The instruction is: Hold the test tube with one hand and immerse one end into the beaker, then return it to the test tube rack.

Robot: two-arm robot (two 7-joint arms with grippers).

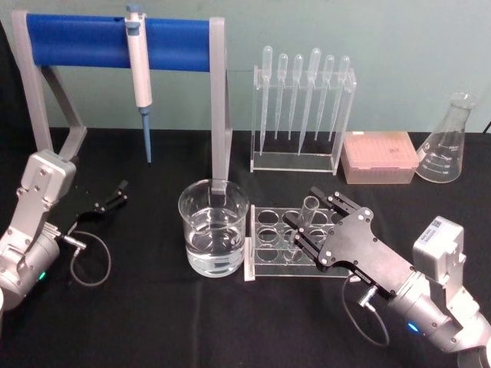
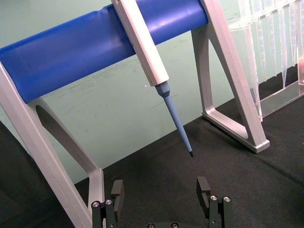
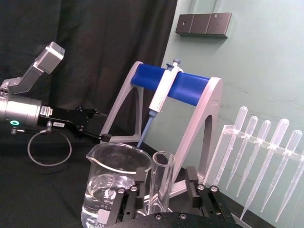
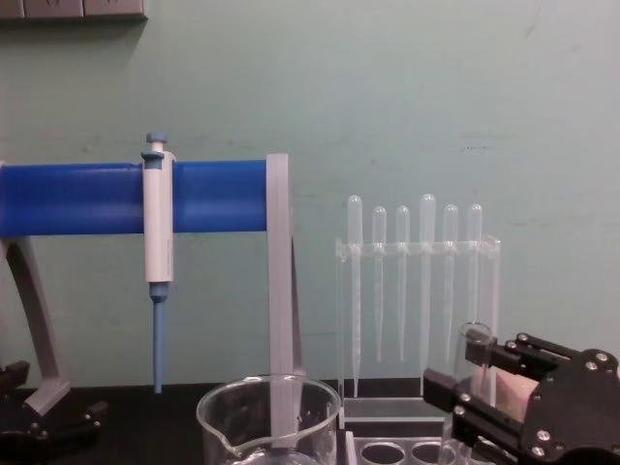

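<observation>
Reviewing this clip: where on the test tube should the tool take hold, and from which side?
Grip the test tube on its upper stretch, above the rack, pinching across its round wall from the robot's right, where the right tool straddles it, fingers open. It stands upright in a hole, so it should lift straight up; the beaker crowds its left side.

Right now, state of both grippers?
Left gripper: open, empty.
Right gripper: open, jaws either side of the tube in the rack, not clamped.
</observation>
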